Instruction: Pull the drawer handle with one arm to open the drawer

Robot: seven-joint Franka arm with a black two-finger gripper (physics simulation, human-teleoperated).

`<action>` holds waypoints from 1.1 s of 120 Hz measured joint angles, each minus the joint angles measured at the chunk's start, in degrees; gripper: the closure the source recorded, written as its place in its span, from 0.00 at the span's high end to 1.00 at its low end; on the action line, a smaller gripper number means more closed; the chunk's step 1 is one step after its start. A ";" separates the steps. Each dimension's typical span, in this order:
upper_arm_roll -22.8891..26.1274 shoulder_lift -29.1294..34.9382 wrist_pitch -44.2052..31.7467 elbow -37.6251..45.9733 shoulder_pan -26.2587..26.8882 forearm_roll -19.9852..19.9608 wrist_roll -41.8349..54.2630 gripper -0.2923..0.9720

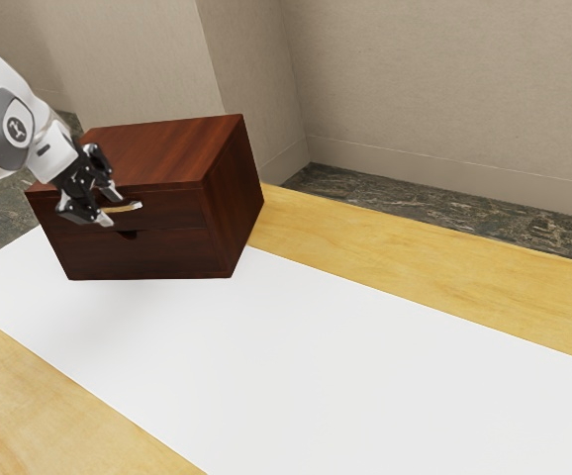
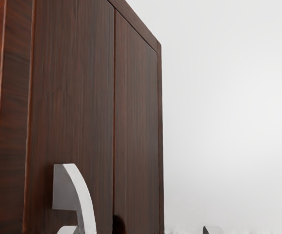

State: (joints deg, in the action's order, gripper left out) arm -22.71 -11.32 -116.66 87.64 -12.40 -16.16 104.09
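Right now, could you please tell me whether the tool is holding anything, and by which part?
It cannot be told: the tool is right at the silver handle of the drawer, but whether it grips it is unclear.

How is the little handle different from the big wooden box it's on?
The handle is pale silver-grey; the box is dark reddish-brown wood. The handle is small and curved; the box is large, with flat sides and sharp corners. The handle sticks out from the box's front, while the box sits on the white sheet. They belong together: the handle is fixed to the box.
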 joint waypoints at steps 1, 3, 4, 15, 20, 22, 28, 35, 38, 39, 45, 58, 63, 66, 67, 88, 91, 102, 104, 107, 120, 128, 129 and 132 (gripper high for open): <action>0.09 -0.07 0.00 -0.05 -0.14 -0.02 -0.05 0.45; 0.29 -0.18 0.00 -0.13 -0.44 -0.04 -0.14 0.45; 0.43 -0.24 0.01 -0.17 -0.61 -0.05 -0.19 0.45; 1.78 -1.22 0.04 -1.03 -2.37 -0.13 -0.66 0.45; 2.41 -1.74 0.06 -1.43 -3.06 -0.16 -0.84 0.45; 2.58 -1.92 0.06 -1.54 -3.23 -0.17 -0.91 0.45; 2.85 -2.32 0.08 -1.72 -3.49 -0.20 -1.12 0.45; 2.98 -2.57 0.08 -1.76 -3.63 -0.23 -1.33 0.46; 3.00 -2.64 0.08 -1.75 -3.67 -0.24 -1.42 0.46; 3.00 -2.68 0.08 -1.75 -3.69 -0.24 -1.45 0.46; 3.10 -2.89 0.07 -1.75 -3.94 -0.32 -1.61 0.46; 3.23 -2.82 0.04 -1.22 -4.92 -0.53 -1.93 0.39; 3.36 -2.69 0.02 -0.79 -5.27 -0.46 -2.03 0.35; 3.38 -2.53 -0.02 -0.32 -5.32 -0.40 -2.08 0.34; 3.40 -2.45 -0.03 -0.13 -5.35 -0.37 -2.09 0.34; 3.44 2.18 0.04 5.75 -5.32 0.11 -1.90 0.31; 3.46 2.86 0.10 6.46 -5.34 0.17 -1.84 0.28; 3.48 5.08 0.10 8.97 -5.30 0.68 -1.52 0.25; 3.49 5.37 0.09 9.32 -5.27 0.82 -1.45 0.25; 3.49 5.79 0.08 9.80 -5.23 1.02 -1.36 0.25; 3.13 7.27 0.00 11.67 -4.72 1.54 -0.99 0.24; 2.79 8.55 -0.17 13.12 -4.26 2.11 -0.77 0.21; 2.78 8.77 -0.16 13.30 -4.22 2.21 -0.75 0.20; 2.83 9.32 -0.06 13.78 -4.23 2.53 -0.69 0.23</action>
State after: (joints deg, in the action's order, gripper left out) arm -19.88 -2.01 -116.73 101.42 -16.63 -13.62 103.40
